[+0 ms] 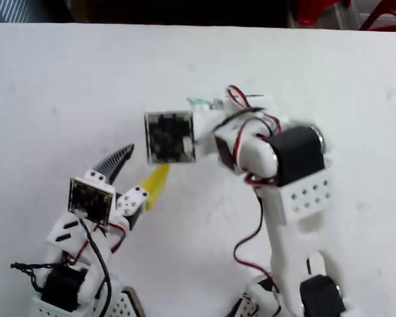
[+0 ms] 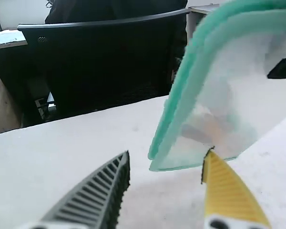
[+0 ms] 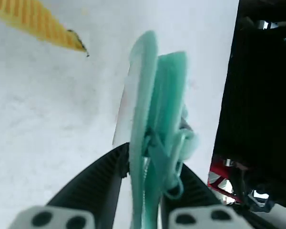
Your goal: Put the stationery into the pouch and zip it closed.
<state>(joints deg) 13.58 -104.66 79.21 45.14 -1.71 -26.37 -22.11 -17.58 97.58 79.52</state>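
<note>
Zipping appears to be the step in hand. The right gripper [image 3: 152, 160] is clamped on the mint-green zip band of the translucent plastic pouch [image 3: 155, 109]. It holds the pouch on edge, above the white table [image 1: 53, 79]. A small green zip pull [image 3: 174, 183] dangles just beside its black fingers.

From the left wrist we see the pouch [image 2: 214, 109] hanging close in front of the left gripper [image 2: 167, 155]. That gripper is spread wide and holds nothing. Its yellow ribbed finger [image 2: 231, 191] sits just under the pouch's lower corner, and its black ribbed finger [image 2: 97, 195] is well to the side. From above, the left gripper [image 1: 148, 158] points toward the right arm's wrist.

Something pale orange shows faintly through the clear wall. We cannot tell what it is, or whether the zip is already drawn.

In our judgement, the next move calls for the left gripper to pinch a free corner. That would steady the pouch while the pull is run.
</note>
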